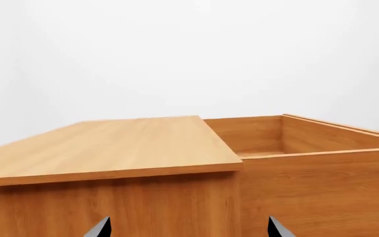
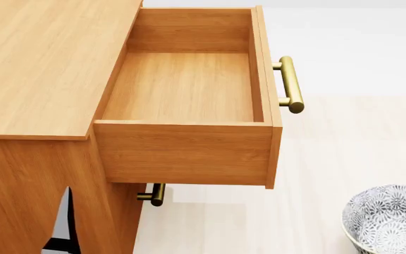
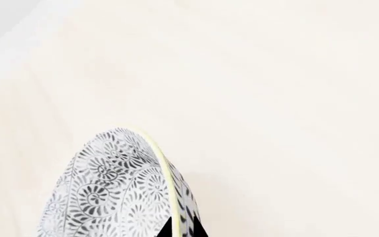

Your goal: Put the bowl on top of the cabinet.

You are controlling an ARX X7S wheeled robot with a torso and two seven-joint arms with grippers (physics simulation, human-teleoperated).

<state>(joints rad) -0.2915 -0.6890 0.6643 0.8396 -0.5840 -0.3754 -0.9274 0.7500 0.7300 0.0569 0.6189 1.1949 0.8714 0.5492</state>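
Observation:
The bowl [image 2: 390,219], white with a dark floral pattern and a thin yellow-green rim, is at the lower right of the head view, off to the right of the cabinet and below its top. The right wrist view shows the bowl [image 3: 110,192] edge-on, with my right gripper [image 3: 181,228] shut on its rim, one dark fingertip on each side of the wall. The honey-brown cabinet [image 2: 40,63] has a bare flat top. My left gripper [image 1: 189,229] is open and faces the cabinet [image 1: 110,148] front just under the top edge, holding nothing.
The top drawer [image 2: 182,84] is pulled far out to the right of the cabinet top and has nothing inside; its brass bar handle [image 2: 291,84] sticks out further right. A lower brass handle [image 2: 154,194] shows beneath it. Pale floor [image 2: 358,137] lies around.

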